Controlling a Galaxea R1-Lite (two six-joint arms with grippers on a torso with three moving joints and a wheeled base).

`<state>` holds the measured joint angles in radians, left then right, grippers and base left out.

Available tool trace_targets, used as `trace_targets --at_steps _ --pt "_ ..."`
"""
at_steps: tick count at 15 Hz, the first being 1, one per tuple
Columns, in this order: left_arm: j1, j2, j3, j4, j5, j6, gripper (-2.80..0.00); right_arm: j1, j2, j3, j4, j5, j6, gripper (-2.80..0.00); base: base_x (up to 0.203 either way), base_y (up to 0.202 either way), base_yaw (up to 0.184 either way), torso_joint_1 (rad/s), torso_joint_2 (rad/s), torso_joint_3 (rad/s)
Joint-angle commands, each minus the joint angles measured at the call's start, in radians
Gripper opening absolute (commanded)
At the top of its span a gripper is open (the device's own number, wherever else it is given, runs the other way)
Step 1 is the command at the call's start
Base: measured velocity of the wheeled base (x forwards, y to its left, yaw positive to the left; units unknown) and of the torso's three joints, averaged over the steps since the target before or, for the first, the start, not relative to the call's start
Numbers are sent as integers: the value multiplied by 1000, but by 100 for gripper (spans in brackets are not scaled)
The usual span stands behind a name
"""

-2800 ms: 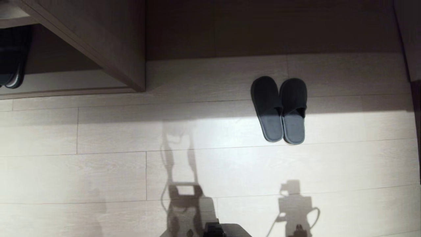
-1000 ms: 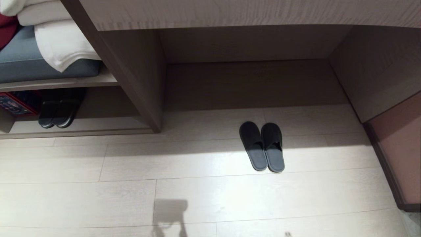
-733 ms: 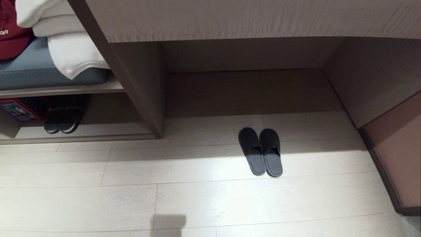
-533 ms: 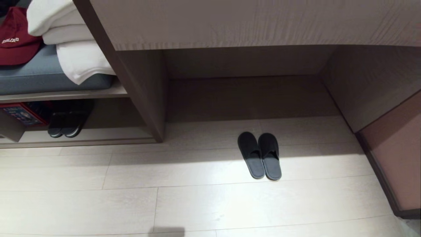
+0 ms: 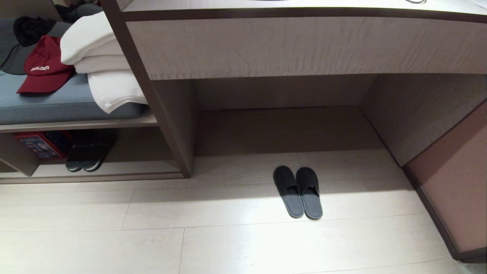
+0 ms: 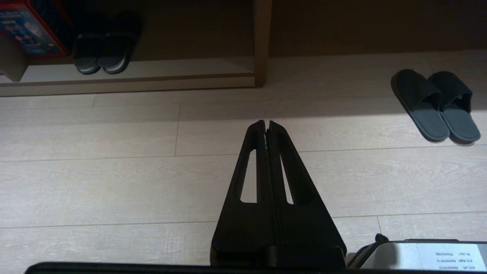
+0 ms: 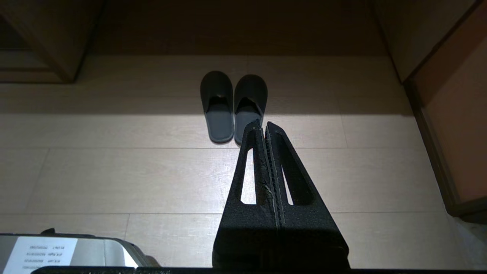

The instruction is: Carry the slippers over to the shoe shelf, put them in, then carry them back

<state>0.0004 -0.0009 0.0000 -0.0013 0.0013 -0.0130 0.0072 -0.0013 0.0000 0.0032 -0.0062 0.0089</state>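
Beside the shoe shelf (image 5: 163, 129), slippers (image 5: 298, 192) lie on the floor; only wrist views show both tools, left (image 6: 266, 123) and right (image 7: 263, 125), closed and empty.

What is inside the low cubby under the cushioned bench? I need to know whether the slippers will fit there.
Inside the shoe shelf stand a dark pair of slippers with pale sole edges and a red box farther left. To their right the floor is bare; the back is in shadow.
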Motion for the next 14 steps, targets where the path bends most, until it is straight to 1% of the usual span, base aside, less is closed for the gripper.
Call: trace_targets --at_steps 1,14 --pt "1 1 0 0 0 0 -280 0 1 0 0 0 0 -280 0 0 0 2 1 201" --pt "0 1 0 0 0 1 -280 0 1 0 0 0 0 -280 0 0 0 4 2 202"
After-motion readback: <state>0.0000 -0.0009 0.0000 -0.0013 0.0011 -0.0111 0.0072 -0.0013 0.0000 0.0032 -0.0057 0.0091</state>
